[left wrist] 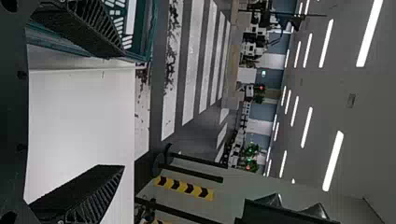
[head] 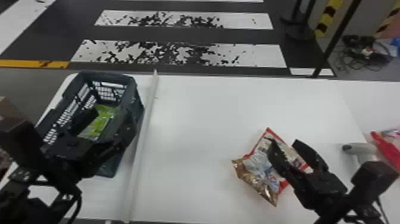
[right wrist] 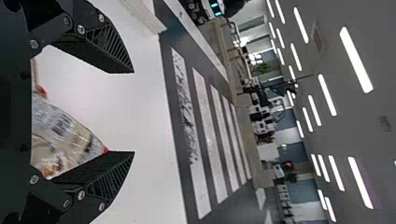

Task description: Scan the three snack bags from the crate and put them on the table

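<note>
My left gripper stands open over the near part of the dark crate, where a green snack bag lies. In the left wrist view, the spread left gripper has one finger in front of the crate. A red-edged, partly clear snack bag rests on the white table, with my right gripper open above it and covering part of it. The right wrist view has the bag behind the parted fingers of the right gripper. A grey-white scanner is farther right.
Another red bag lies at the right edge, beside the scanner. A long white strip runs front to back on the table, just right of the crate. Black stands rise beyond the table's far edge.
</note>
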### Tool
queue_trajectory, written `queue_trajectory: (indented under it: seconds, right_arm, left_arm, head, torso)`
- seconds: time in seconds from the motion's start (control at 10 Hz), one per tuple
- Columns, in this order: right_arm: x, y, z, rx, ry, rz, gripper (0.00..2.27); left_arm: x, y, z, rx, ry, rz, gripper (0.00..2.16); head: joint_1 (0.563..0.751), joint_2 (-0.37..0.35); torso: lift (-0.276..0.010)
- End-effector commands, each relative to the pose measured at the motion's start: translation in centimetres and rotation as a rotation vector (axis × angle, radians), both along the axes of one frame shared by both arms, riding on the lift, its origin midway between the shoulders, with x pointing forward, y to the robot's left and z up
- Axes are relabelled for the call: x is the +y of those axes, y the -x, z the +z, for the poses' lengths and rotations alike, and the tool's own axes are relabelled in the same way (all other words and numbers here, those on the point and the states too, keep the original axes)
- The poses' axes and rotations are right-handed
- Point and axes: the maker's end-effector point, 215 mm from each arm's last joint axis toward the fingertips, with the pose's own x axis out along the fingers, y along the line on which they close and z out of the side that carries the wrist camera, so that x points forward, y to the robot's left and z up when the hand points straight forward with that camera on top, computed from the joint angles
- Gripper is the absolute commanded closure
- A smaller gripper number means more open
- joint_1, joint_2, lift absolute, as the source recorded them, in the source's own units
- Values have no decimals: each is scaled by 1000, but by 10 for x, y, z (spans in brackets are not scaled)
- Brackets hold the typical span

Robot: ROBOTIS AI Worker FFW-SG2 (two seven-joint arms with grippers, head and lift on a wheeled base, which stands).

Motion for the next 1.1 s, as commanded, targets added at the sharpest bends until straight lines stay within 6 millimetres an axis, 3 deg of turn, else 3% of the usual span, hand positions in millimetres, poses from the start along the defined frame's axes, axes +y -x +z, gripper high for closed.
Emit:
queue_trajectory:
  seconds: [0.0,0.1,0.2,0.5,0.7,1.0]
  right_arm:
    - [29,27,-43,182,-68,79,1447]
    - [46,52,-67,318,-109,144,2081]
    - [57,72,-78,398,-138,197,2243]
    - [65,112,-83,515,-229,267,2243]
    - [59,110,-76,502,-236,258,2243]
    - [39,92,-87,476,-167,187,2243]
  left_arm:
    - [3,1,-2,5,2,3,12]
    - [5,2,-2,6,4,4,12]
    - [6,3,-1,4,19,4,12]
    - [5,3,1,1,28,-1,12]
    - [3,4,2,-2,32,-4,12]
    - [1,9,7,-11,27,-12,12]
  head:
    - [695,52]
    - [695,91]
    - [695,127]
    - [695,192]
    - [695,201]
    - [695,178]
  torso:
    - [-94]
    - [-94]
    - [-94]
    - [-94]
    - [-94]
    - [-94]
